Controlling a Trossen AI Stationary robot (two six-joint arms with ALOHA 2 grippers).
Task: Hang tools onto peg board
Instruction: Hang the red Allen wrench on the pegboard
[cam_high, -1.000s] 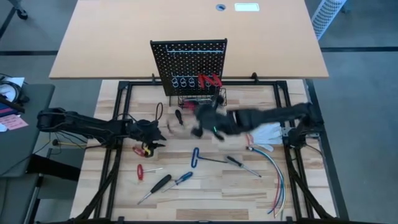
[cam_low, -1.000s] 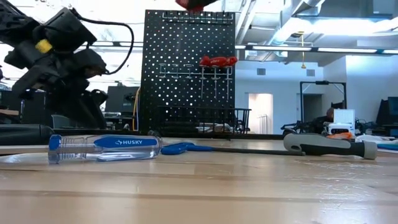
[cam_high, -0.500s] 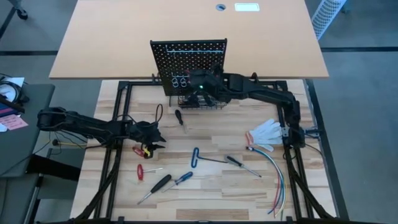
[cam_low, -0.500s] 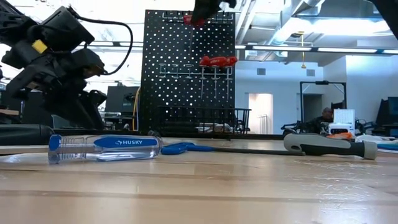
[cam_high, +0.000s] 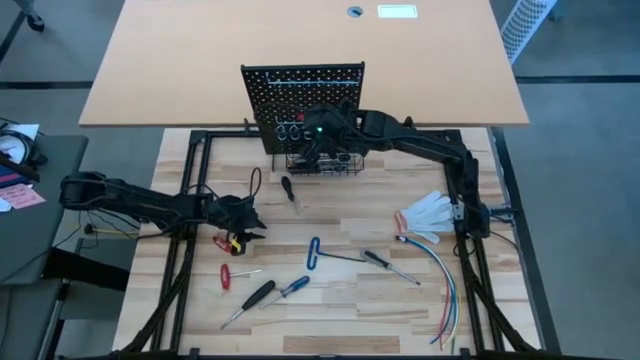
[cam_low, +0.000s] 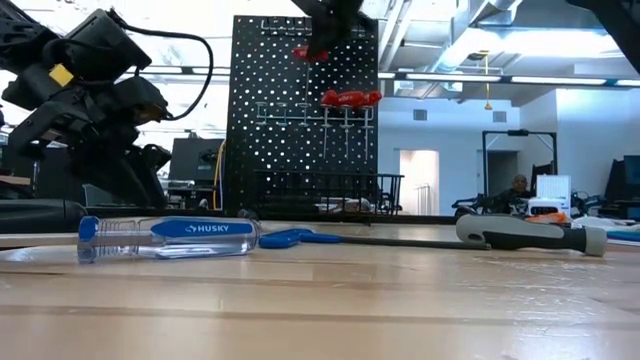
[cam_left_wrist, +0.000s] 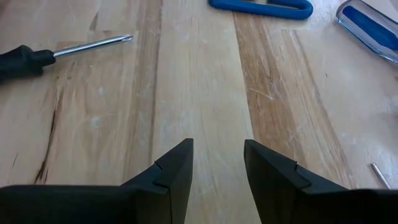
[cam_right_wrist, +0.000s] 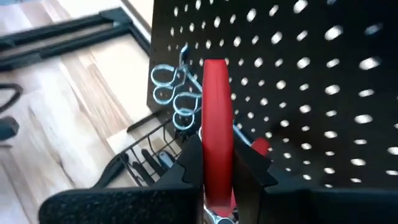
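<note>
Red-handled tool (cam_right_wrist: 216, 124) gripped, probably smooth plastic, facing perforated peg board (cam_right_wrist: 311, 93).

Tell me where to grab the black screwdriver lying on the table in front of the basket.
Take the black screwdriver by its thick handle, the end nearer the basket. It lies flat on the table with the thin shaft pointing away from the board, so coming straight down with the jaws across the handle looks best. The open left gripper is the nearer one.

Right gripper (cam_high: 318, 135) at the peg board (cam_high: 303, 95); left gripper (cam_high: 246, 215) low over table (cam_high: 340, 300), screwdrivers (cam_high: 268, 294) scattered nearby.
</note>
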